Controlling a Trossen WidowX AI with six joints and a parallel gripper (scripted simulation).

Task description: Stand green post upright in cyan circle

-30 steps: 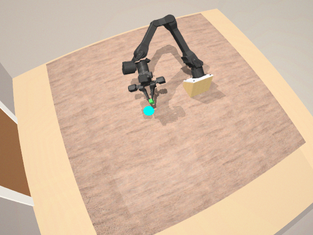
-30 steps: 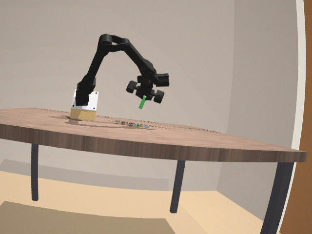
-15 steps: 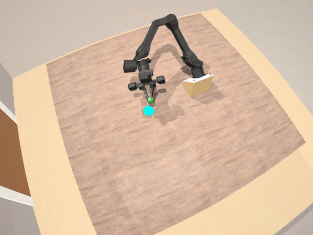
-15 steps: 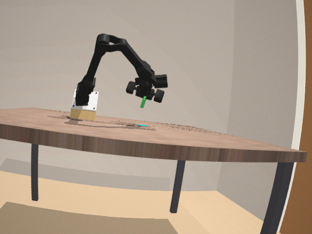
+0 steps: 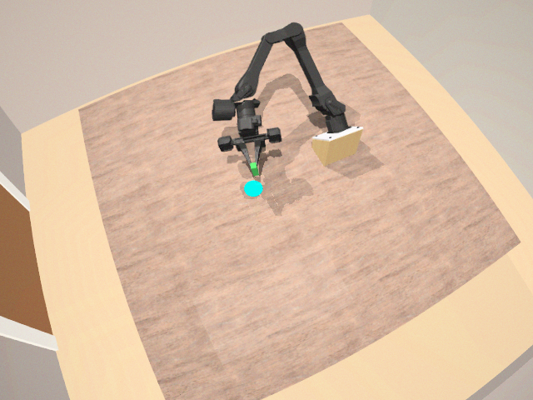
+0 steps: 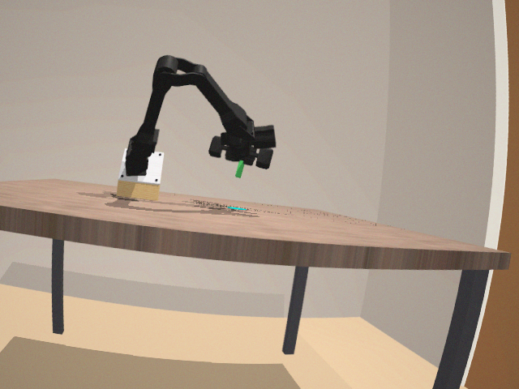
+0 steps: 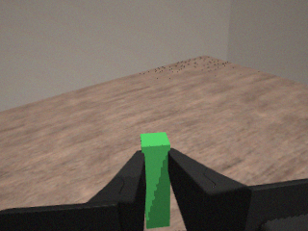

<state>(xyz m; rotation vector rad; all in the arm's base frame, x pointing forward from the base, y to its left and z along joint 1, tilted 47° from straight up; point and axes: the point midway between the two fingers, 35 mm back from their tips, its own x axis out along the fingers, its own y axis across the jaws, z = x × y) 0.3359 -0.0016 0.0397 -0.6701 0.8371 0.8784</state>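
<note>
The green post point(image 5: 254, 169) point(image 6: 239, 168) point(image 7: 157, 185) is held in the air above the table, nearly upright with a slight tilt in the exterior view. My gripper point(image 5: 255, 167) point(image 7: 155, 156) is shut on the post, with one dark finger on each side of it. The cyan circle point(image 5: 252, 188) point(image 6: 238, 207) lies flat on the table. In the exterior view the post hangs well above the circle, with a gap between them. The circle does not show in the wrist view.
The arm's base stands on a tan block point(image 5: 338, 147) point(image 6: 138, 190) with a white plate point(image 5: 358, 129) point(image 6: 155, 167) on top. The arm arches from there to the gripper. The wooden table top point(image 5: 275, 275) point(image 6: 335, 228) carries the arm's shadows around the circle.
</note>
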